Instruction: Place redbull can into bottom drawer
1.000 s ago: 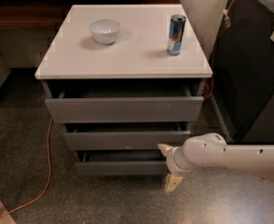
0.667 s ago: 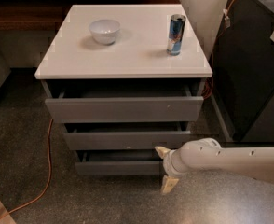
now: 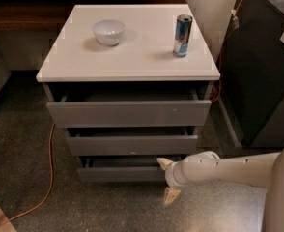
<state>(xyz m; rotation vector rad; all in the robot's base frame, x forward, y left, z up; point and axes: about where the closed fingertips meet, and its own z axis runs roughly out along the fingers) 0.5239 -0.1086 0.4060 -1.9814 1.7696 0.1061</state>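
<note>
The redbull can (image 3: 182,36) stands upright on the right side of the white cabinet top (image 3: 132,57). The bottom drawer (image 3: 120,173) is the lowest grey one and stands pulled out a little. My gripper (image 3: 167,180) is low at the right end of that drawer's front, open, one finger (image 3: 163,162) at the top edge and the other (image 3: 170,195) hanging below near the floor. Nothing is between the fingers. The can is far above the gripper.
A white bowl (image 3: 108,32) sits on the cabinet top, left of the can. The top drawer (image 3: 127,112) and middle drawer (image 3: 132,144) are also partly pulled out. A dark cabinet (image 3: 262,71) stands to the right. An orange cable (image 3: 48,178) runs over the speckled floor at left.
My arm and gripper have shifted down at the bottom drawer's front. The can, bowl and drawers have not moved.
</note>
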